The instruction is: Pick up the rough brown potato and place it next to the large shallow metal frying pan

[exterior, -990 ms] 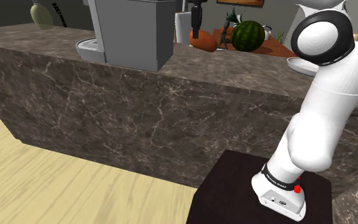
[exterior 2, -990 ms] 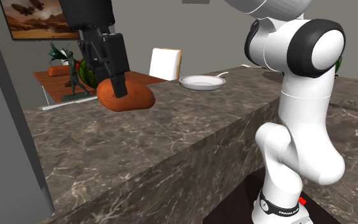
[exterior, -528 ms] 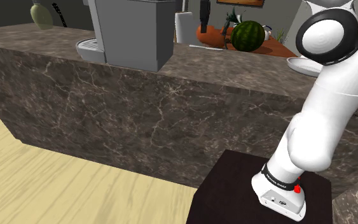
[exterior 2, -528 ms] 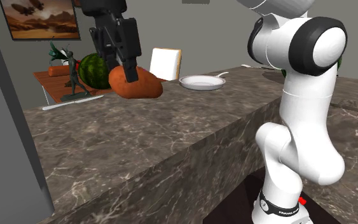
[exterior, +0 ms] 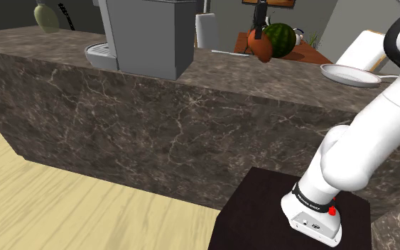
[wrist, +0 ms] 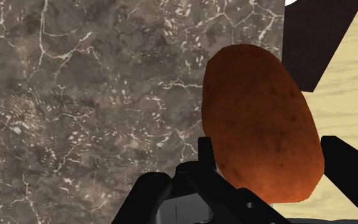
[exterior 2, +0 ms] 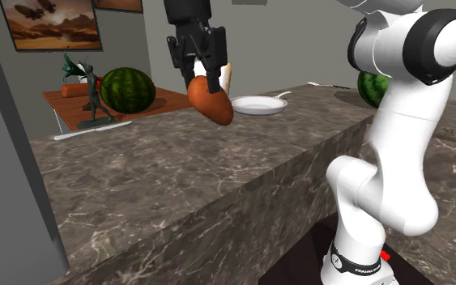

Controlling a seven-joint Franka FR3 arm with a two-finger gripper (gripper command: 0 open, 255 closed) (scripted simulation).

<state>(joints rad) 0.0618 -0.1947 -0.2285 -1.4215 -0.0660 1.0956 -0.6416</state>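
The rough brown potato (exterior 2: 212, 104) hangs tilted in the air above the dark marbled counter (exterior 2: 177, 174), clasped at its upper end by my black gripper (exterior 2: 202, 74). In the wrist view the potato (wrist: 260, 127) sits between the two fingers (wrist: 206, 151), which press on its sides. The shallow pale frying pan (exterior 2: 255, 104) lies on the counter just beyond the potato, toward the second exterior view's right. From the shoulder view the potato (exterior: 261, 47) and gripper (exterior: 260, 33) hang over the counter's far side, left of the pan (exterior: 347, 74).
A grey machine (exterior: 148, 35) stands on the counter at the shoulder view's left. Behind the counter, a table holds a watermelon (exterior 2: 127, 89) and a dark figurine (exterior 2: 95, 95). A white chair (exterior: 204, 30) stands behind the counter, beyond the machine. The dark stand (exterior: 290, 216) sits below, beside the counter's wall.
The gripper has carried the potato up off the counter and sideways toward the frying pan. The potato now hangs more steeply tilted, and the arm has swung with it.
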